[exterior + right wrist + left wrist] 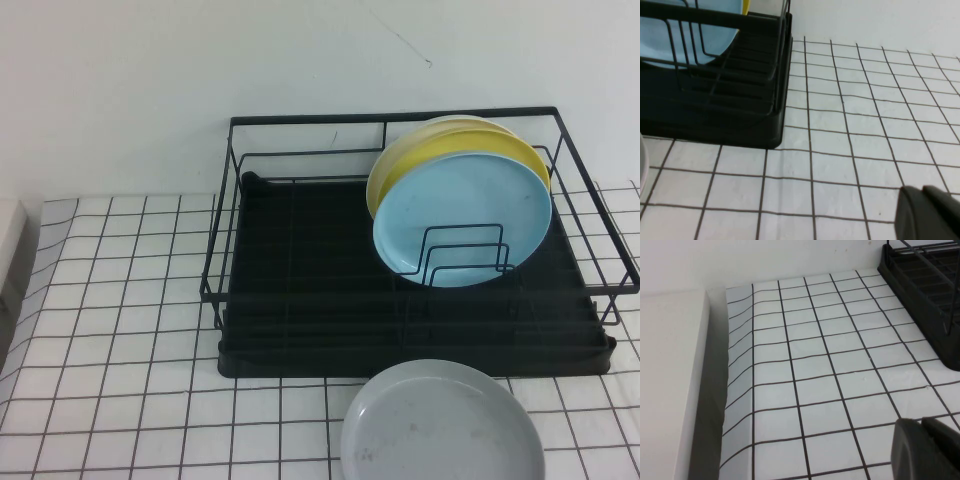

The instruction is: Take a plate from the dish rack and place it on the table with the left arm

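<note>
The light blue plate (462, 220) stands on edge in the wire dividers at the right of the black dish rack (300, 290), leaning on a yellow plate (440, 145) behind it. Neither arm shows in the high view. My left gripper (920, 422) is shut and empty, low over the gridded table (815, 365), well to the left of the rack's corner (925, 285). My right gripper (922, 190) is shut and empty over the table, to the right of the rack (740, 100); the blue plate's edge (660, 40) shows through the wires there.
A grey plate (443, 425) lies flat on the table in front of the rack; its rim also shows in the right wrist view (642, 165). A white block (665, 390) borders the table's left edge. A white wall stands behind the rack.
</note>
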